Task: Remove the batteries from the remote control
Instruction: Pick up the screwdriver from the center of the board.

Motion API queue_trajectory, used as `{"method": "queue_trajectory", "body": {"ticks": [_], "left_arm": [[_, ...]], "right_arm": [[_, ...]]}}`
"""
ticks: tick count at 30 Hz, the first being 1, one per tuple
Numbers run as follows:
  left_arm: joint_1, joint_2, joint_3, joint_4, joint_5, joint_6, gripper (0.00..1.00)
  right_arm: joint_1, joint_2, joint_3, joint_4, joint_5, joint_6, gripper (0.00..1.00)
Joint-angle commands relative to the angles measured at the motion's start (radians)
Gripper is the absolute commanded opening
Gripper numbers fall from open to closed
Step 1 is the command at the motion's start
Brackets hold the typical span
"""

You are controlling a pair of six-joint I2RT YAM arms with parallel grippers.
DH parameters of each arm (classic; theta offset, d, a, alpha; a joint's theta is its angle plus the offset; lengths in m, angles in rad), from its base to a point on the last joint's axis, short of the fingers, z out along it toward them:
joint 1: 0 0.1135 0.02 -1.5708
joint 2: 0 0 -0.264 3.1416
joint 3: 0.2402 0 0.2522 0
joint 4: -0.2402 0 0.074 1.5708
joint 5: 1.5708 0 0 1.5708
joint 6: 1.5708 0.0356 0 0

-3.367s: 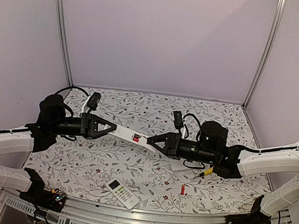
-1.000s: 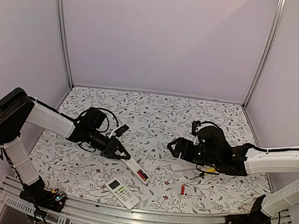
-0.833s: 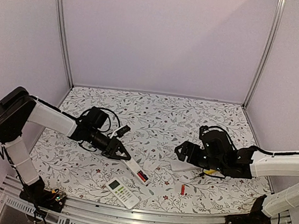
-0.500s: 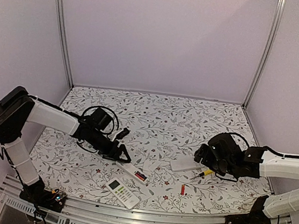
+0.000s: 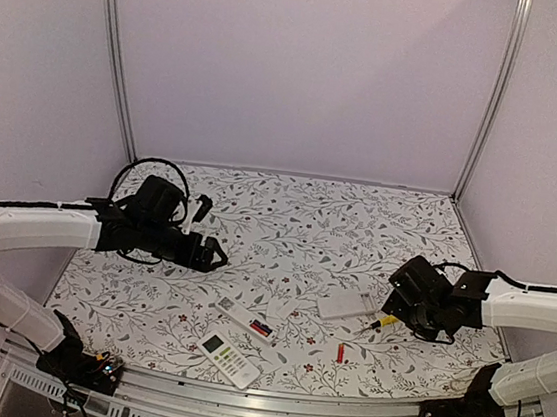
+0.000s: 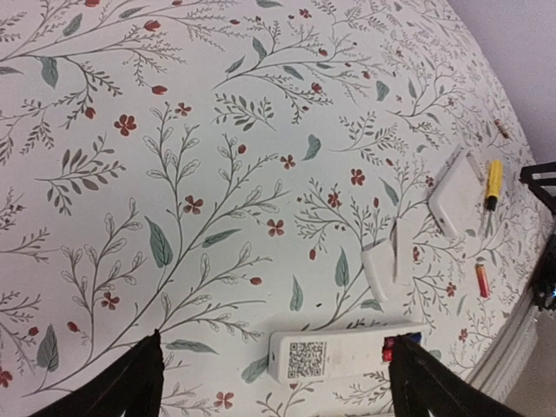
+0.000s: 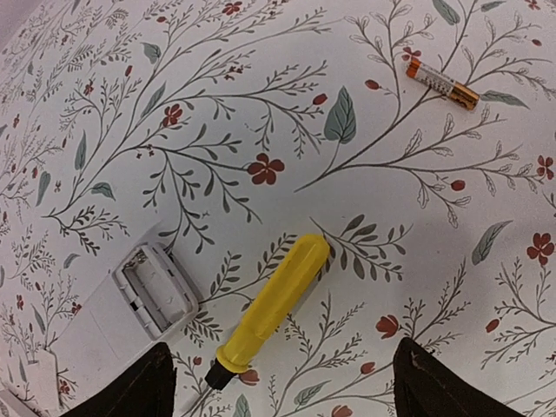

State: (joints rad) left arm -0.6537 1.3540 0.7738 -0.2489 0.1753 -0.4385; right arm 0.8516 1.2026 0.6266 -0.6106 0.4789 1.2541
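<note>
I count three remotes on the tabletop [image 5: 307,222]: the QR-sticker remote [image 6: 334,354], the screen remote [image 5: 228,360] nearest me, and the empty-bay remote [image 7: 143,300] on the right. Batteries come to four that I can see: two seated cells [image 5: 263,328], one red and one dark, in the QR-sticker remote, and two loose batteries, one red and one orange. There is one yellow screwdriver [image 7: 269,314]. The small white covers [image 6: 382,268] look like two lying together, though I can't be sure.

Both arms stretch inward and low, left claw [image 5: 216,258] and right claw [image 5: 393,300] each spread wide, gripping nothing.
</note>
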Motion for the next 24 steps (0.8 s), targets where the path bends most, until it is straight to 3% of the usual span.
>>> {"method": "queue_trajectory", "body": {"ticks": [1,24], "left_arm": [[-0.007,-0.068,-0.024,-0.024,-0.069,-0.017,0.90],[-0.008,-0.165,-0.045,-0.036,-0.027,-0.025,0.89]], "right_arm": [[-0.012,0.057,0.001,-0.031,0.015,0.033,0.82],[-0.042,0.372,0.143,0.057,-0.038,-0.086,0.56]]}}
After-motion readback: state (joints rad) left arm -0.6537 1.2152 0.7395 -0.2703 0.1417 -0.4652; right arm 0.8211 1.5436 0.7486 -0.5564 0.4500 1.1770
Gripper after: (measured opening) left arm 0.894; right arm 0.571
